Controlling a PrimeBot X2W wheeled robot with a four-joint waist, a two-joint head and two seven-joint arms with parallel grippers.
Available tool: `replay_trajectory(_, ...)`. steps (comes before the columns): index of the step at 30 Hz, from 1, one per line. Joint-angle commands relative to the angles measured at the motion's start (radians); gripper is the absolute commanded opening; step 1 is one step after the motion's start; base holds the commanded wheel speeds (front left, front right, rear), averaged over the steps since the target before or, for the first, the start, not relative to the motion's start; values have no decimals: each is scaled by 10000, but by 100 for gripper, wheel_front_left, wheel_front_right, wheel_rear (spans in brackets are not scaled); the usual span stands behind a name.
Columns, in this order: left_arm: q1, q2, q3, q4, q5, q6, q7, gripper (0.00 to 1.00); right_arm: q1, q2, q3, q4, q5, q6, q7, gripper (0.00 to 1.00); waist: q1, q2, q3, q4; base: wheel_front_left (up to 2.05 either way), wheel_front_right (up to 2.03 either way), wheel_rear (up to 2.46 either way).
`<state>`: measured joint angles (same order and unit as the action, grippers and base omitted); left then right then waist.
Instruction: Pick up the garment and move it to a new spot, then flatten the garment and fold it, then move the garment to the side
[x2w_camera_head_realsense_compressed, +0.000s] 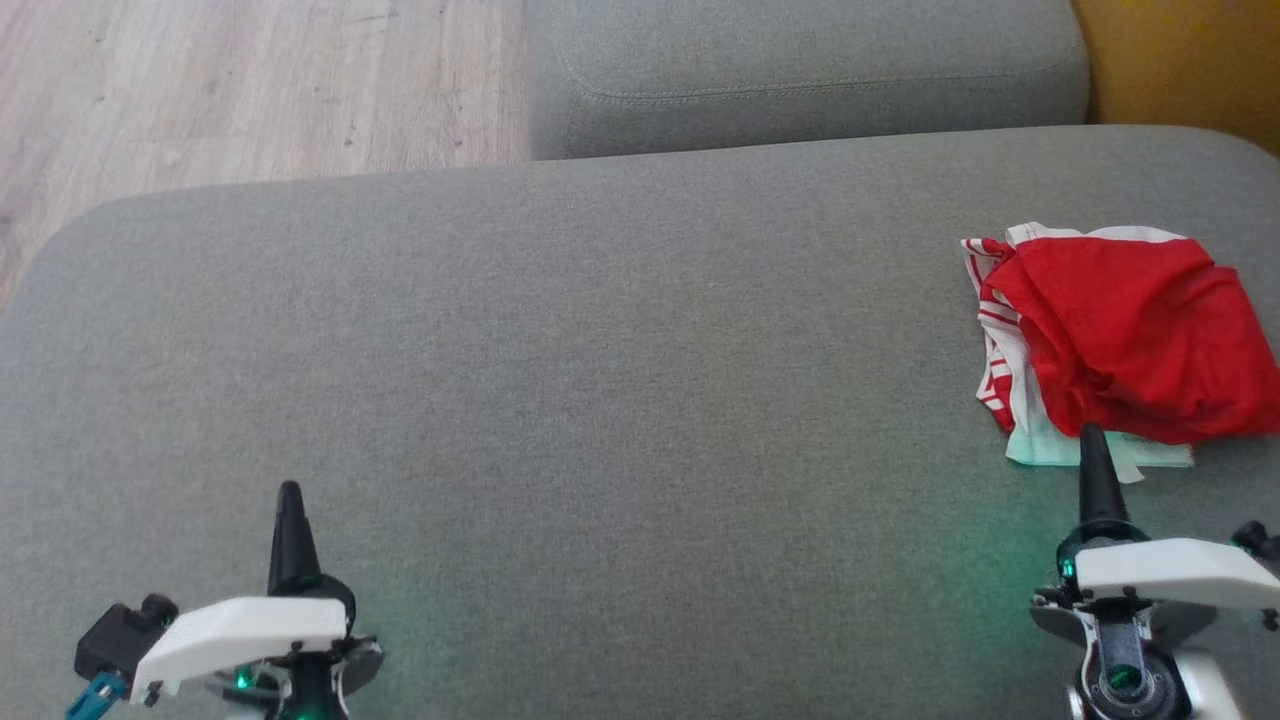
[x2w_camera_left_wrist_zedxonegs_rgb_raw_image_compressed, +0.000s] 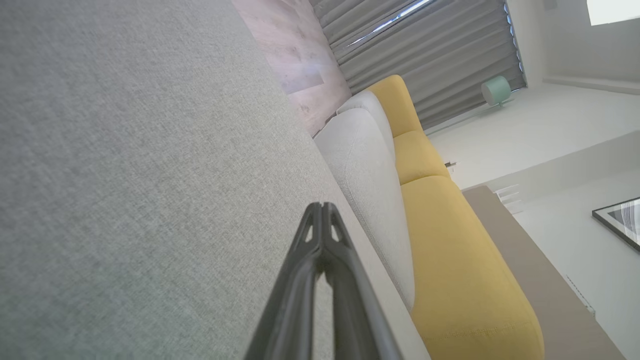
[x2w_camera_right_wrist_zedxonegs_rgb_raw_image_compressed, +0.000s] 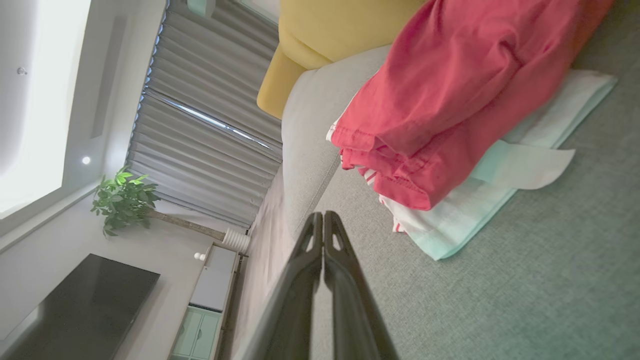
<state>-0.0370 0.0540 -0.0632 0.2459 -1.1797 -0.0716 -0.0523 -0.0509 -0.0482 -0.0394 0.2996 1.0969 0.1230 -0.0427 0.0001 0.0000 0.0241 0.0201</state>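
At the far left of the head view, a strip of pale wooden floor (x2w_camera_head_realsense_compressed: 250, 80) lies beyond a broad grey seat cushion (x2w_camera_head_realsense_compressed: 640, 350). The left pincer (x2w_camera_head_realsense_compressed: 290, 495) sits at the lower left over this cushion, with bare fabric all around it. The left wrist view shows the left pincer (x2w_camera_left_wrist_zedxonegs_rgb_raw_image_compressed: 321, 207) with its two dark fingers pressed together at the tips and nothing between them.

A second grey cushion (x2w_camera_head_realsense_compressed: 800, 70) lies behind the middle of the broad one, and a yellow sofa (x2w_camera_head_realsense_compressed: 1180, 60) shows at the top right corner.

The garment (x2w_camera_head_realsense_compressed: 1130, 330) lies loosely folded near the right edge of the broad cushion, well apart from the left pincer. It is red on top, with red-and-white stripes along its left side and a pale mint-white layer beneath. Whether that layer belongs to the same piece cannot be told.

The right pincer (x2w_camera_head_realsense_compressed: 1092, 435) is at the lower right, its tip over the near edge of the pale layer. In the right wrist view, the right pincer (x2w_camera_right_wrist_zedxonegs_rgb_raw_image_compressed: 324, 216) is closed tip to tip and holds nothing, and the garment (x2w_camera_right_wrist_zedxonegs_rgb_raw_image_compressed: 450, 100) lies just ahead of it. Whether the tip touches the cloth cannot be told.
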Motion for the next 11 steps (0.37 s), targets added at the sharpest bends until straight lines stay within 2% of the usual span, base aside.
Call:
replay_trajectory(1, -567, 162, 344, -280, -277, -88, 95, 0, -484, -166, 65, -399, 332, 49, 95, 0, 0, 0, -8, -7, 0, 0, 0)
replay_trajectory(11, -593, 166, 595, -222, -1229, -200, 390, 0, -499, -167, -70, -435, 1439, 56, 385, 0, 0, 0, -53, -50, 0, 0, 0)
